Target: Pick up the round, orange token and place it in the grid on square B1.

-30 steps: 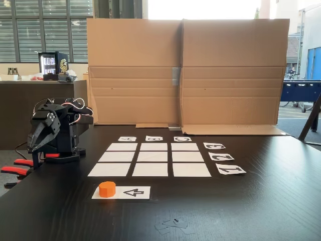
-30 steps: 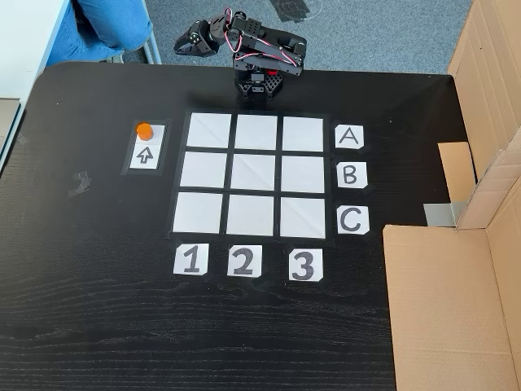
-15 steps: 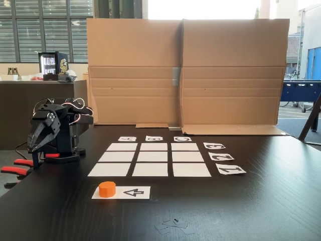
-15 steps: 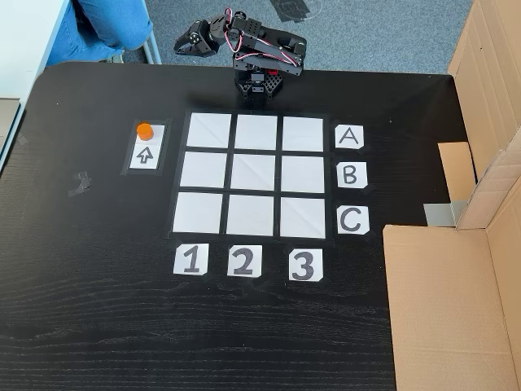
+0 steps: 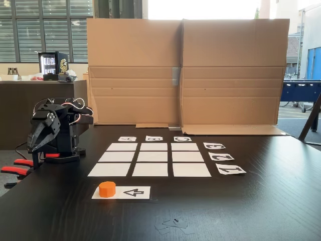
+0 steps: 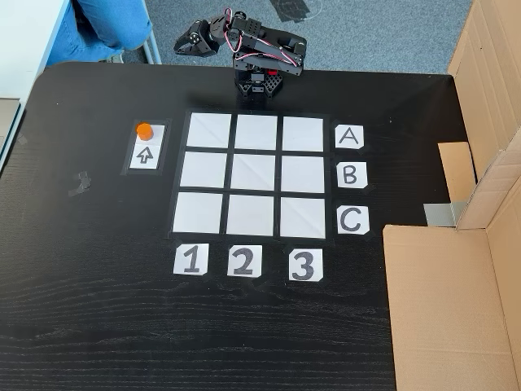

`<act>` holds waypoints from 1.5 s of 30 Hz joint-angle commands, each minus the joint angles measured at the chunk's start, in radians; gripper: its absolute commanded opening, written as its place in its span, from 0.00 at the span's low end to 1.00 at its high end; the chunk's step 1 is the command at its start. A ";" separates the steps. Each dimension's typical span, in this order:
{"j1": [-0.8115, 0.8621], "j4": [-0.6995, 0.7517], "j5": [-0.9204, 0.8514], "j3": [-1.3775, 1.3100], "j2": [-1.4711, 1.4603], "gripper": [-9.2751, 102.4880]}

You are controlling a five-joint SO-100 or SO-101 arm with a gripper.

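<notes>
Light, rigid token (image 6: 144, 130) — well apart from folded pincer (image 6: 181, 46), jaws shut — best pinched across its sides.

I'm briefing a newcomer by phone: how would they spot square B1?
In the overhead fixed view, find the grid of nine white rectangles on the black table. Square B1 is the middle row's left rectangle, level with label B, above label 1.

A dark wood-grain surface (image 5: 261, 201) is backed by a tall cardboard screen (image 5: 185, 70). Behind it, daylight comes through windows with blinds (image 5: 45, 30); a small fridge (image 5: 50, 63) stands on a counter (image 5: 30, 95); grey carpet floor (image 6: 366, 32) lies beyond
</notes>
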 commanded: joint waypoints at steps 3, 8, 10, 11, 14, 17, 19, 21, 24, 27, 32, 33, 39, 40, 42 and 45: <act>-0.020 -0.029 -0.011 -0.078 -0.081 0.08; -0.044 0.041 -0.009 -0.324 -0.273 0.08; -0.058 0.094 -0.009 -0.448 -0.380 0.08; -0.063 0.117 -0.009 -0.514 -0.436 0.08; -0.075 0.176 -0.011 -0.707 -0.615 0.09; -0.086 0.227 -0.011 -0.877 -0.779 0.13; -0.094 0.265 -0.011 -0.979 -0.881 0.18; -0.103 0.298 -0.011 -1.055 -0.965 0.26; -0.124 0.334 -0.012 -1.155 -1.071 0.37; -0.152 0.362 -0.012 -1.258 -1.169 0.45; -0.201 0.413 -0.012 -1.427 -1.318 0.57; -0.213 0.426 -0.012 -1.456 -1.348 0.57; -0.273 0.614 -0.020 -1.677 -1.546 0.61; -0.279 0.640 -0.023 -1.710 -1.577 0.61; -0.290 0.652 -0.023 -1.741 -1.623 0.61; -0.311 0.652 -0.025 -1.744 -1.678 0.61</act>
